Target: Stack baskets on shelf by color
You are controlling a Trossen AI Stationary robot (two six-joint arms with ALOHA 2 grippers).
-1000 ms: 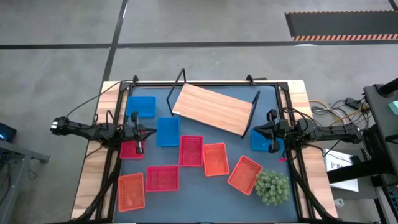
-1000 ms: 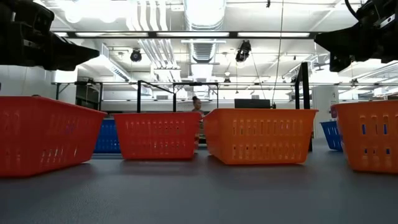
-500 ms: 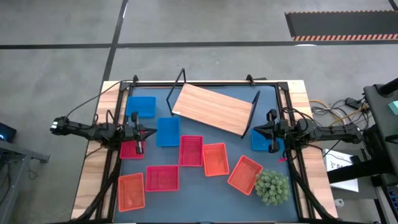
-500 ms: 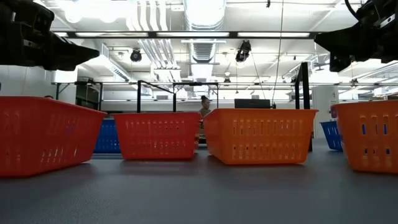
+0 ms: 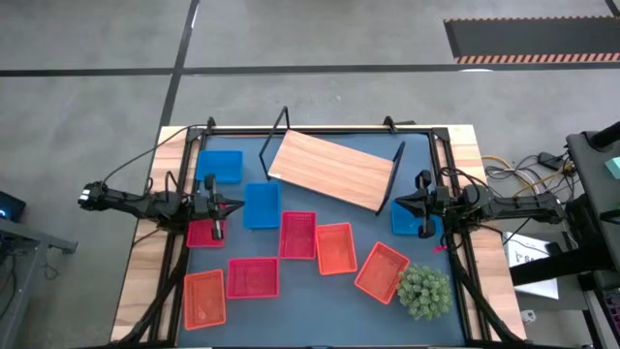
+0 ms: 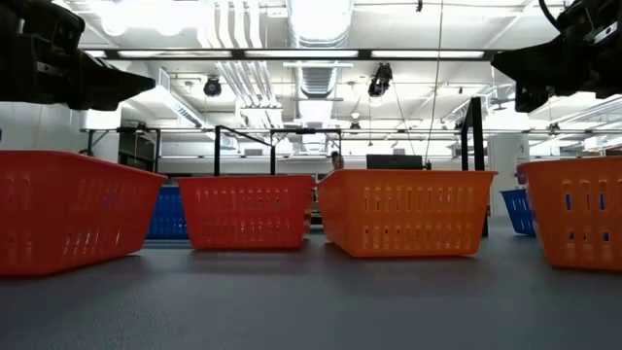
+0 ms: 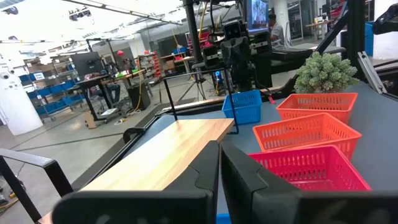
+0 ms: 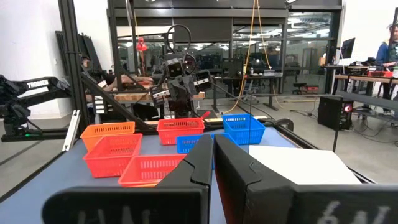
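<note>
Currently no stacking is done: the shelf [image 5: 332, 171] lies bare at the far centre of the table [image 5: 407, 296], with no basket on it. The baskets [image 5: 297, 235] sit singly on the tabletop: blue ones near the shelf's left end and one by its right end, red and orange ones nearer the front beside the plant [image 5: 423, 291]. The left gripper [image 5: 229, 205] and right gripper [image 5: 400, 201] hover at the table's sides, fingers closed together and holding nothing. Every basket remains to be sorted.

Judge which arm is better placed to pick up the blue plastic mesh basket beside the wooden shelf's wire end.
Right, probably. The right gripper hangs over that blue mesh basket; the left gripper waits across the table.
</note>
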